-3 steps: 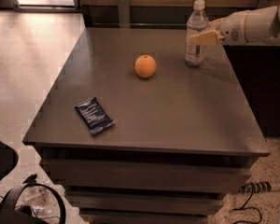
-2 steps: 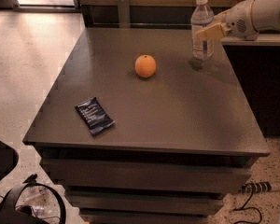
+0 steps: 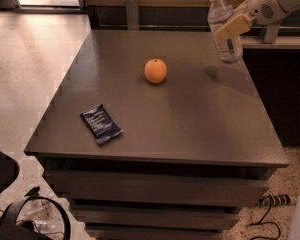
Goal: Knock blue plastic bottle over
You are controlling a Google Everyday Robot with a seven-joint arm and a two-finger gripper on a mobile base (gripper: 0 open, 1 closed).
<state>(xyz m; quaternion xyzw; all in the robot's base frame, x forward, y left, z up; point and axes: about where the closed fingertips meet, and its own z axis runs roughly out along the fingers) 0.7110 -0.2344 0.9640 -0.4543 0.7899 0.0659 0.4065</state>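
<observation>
The blue plastic bottle [image 3: 228,50] is clear and ribbed with a white cap. It hangs tilted slightly above the table's far right corner, clear of the top, with its shadow on the surface below. My gripper [image 3: 226,31] reaches in from the upper right, and its tan fingers [image 3: 235,25] are shut around the bottle's middle. The white arm runs off the right edge.
An orange [image 3: 155,70] sits on the grey table [image 3: 190,119] left of the bottle. A flat dark blue snack packet [image 3: 100,123] lies near the front left edge. A wooden ledge runs behind the table. Cables lie on the floor at lower left and right.
The bottle stood on the table with the gripper at its side. Now the gripper has raised it off the surface and carried it a little right.
</observation>
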